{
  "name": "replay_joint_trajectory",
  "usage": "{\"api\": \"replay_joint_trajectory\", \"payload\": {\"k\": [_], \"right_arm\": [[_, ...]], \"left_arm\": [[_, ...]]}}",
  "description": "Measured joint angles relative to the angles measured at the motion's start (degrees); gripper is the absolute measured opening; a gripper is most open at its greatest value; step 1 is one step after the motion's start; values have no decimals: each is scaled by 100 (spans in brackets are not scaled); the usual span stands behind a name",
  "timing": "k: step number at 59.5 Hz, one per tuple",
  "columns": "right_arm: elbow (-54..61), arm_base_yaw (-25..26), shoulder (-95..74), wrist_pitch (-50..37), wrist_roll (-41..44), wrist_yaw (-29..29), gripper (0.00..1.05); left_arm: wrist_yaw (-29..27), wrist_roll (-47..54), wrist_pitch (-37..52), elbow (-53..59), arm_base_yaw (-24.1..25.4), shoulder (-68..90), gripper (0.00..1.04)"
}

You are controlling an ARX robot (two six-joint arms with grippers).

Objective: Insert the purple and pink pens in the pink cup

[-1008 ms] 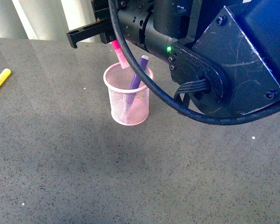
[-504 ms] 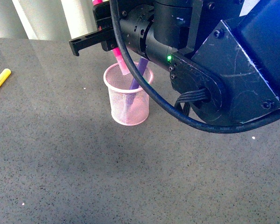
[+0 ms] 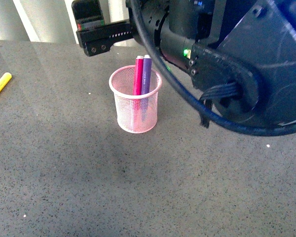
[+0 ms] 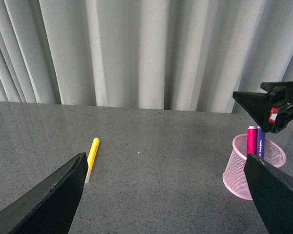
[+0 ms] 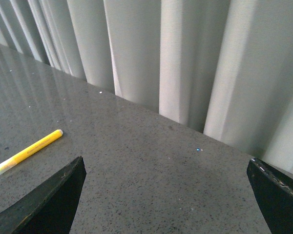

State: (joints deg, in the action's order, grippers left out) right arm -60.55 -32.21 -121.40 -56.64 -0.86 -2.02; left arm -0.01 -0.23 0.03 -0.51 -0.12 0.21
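The pink cup (image 3: 136, 117) stands on the grey table, right of centre in the left wrist view (image 4: 237, 176). The pink pen (image 3: 138, 75) and the purple pen (image 3: 146, 74) stand nearly upright side by side inside it, tops above the rim. They also show in the left wrist view, pink pen (image 4: 252, 140) and purple pen (image 4: 261, 144). My right gripper (image 3: 89, 30) hovers open just above and behind the cup, holding nothing. My left gripper (image 4: 168, 195) is open over bare table, left of the cup. The right wrist view shows my right gripper (image 5: 166, 195) open, with the cup out of view.
A yellow marker (image 3: 0, 86) lies on the table at the far left, also seen as the yellow marker (image 4: 92, 152) and the yellow marker (image 5: 27, 152). Pale curtains (image 4: 136, 48) hang along the table's far edge. The right arm's dark body (image 3: 227, 59) fills the upper right of the front view.
The pink pen, held tilted over the cup before, now stands in the cup beside the purple pen. My right gripper has let go.
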Motion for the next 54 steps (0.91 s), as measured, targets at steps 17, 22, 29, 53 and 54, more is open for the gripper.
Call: {"api": "replay_joint_trajectory", "payload": {"k": [17, 22, 29, 53, 54], "right_arm": [[540, 538, 1685, 2673, -903, 1582, 98], [822, 752, 2168, 3156, -1040, 1725, 98], [835, 791, 2225, 3165, -1102, 1718, 98], [3248, 1423, 3204, -492, 22, 1965, 43], [3401, 1508, 3335, -507, 31, 1921, 39]], "left_arm": [[0, 0, 0, 0, 0, 0, 98], [-2, 0, 0, 0, 0, 0, 98], [4, 0, 0, 0, 0, -2, 98], [2, 0, 0, 0, 0, -2, 98], [0, 0, 0, 0, 0, -2, 98]]}}
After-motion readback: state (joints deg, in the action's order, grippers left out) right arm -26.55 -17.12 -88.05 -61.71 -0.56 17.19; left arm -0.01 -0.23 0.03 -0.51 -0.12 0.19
